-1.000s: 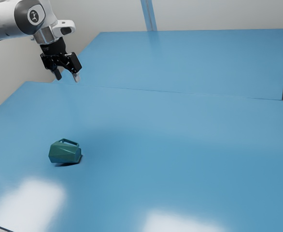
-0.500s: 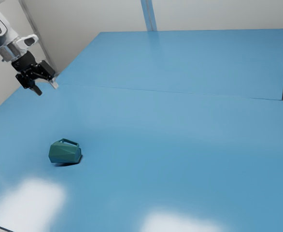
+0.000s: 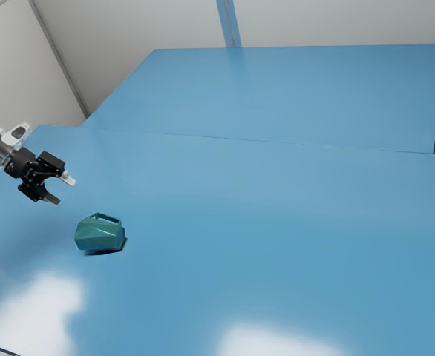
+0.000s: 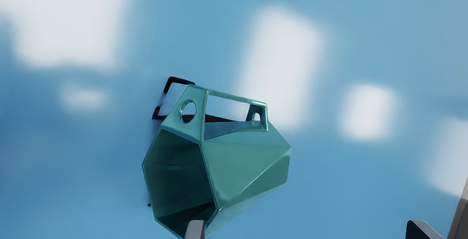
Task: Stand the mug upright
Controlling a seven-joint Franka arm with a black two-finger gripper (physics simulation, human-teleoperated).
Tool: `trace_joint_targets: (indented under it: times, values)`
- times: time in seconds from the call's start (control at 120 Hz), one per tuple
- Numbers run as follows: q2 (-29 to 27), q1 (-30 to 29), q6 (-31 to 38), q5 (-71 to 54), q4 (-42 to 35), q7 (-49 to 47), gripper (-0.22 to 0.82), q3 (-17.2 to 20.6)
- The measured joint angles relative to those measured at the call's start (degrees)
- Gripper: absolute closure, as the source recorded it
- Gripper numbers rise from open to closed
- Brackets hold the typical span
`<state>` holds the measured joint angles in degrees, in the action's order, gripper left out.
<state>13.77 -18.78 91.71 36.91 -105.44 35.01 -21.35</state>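
My gripper (image 3: 63, 190) hangs over the table at the exterior view's left, open, above and to that side of the mug. The green faceted mug (image 3: 100, 233) lies on its side on the blue table, its handle on the upper side. In the wrist view the mug (image 4: 241, 166) shows its dark open mouth and its handle. The gripper (image 4: 305, 230) has its two fingertips wide apart there, one of them overlapping the edge of the mug's mouth in the picture. Nothing is held between them.
The blue table (image 3: 277, 222) spreads around the mug, with bright reflections on its surface. A second blue surface (image 3: 292, 96) stands behind it, toward the pale wall (image 3: 336, 22).
In the exterior view my gripper has swung toward the left and come down, closer to the mug's height. The mug lies where it was.
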Motion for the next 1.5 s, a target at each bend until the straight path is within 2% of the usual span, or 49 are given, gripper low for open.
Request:
trace_joint_targets:
  times: [0.183,0.325,0.5,0.792,0.825,0.967,1.075,1.242,1.5]
  values:
    - [5.30,-0.17,3.01,2.44,-0.88,4.08,0.00,-0.18]
    - [7.33,-0.76,4.30,5.19,-1.84,6.63,0.00,-0.18]
    - [7.11,-0.19,4.60,8.78,-6.17,9.32,0.00,-0.18]
    - [6.91,0.49,0.56,11.89,-8.90,12.43,0.01,0.39]
    - [6.87,0.49,0.26,12.20,-8.95,12.70,0.06,0.42]
    - [6.01,0.18,-0.63,12.87,-8.79,13.71,0.44,0.43]
    - [5.02,0.30,-1.48,13.04,-8.75,14.36,0.60,0.43]
    - [4.44,0.33,-3.04,13.15,-8.75,15.15,0.72,0.43]
    - [1.30,1.03,-4.33,12.71,-8.74,15.91,0.76,0.17]
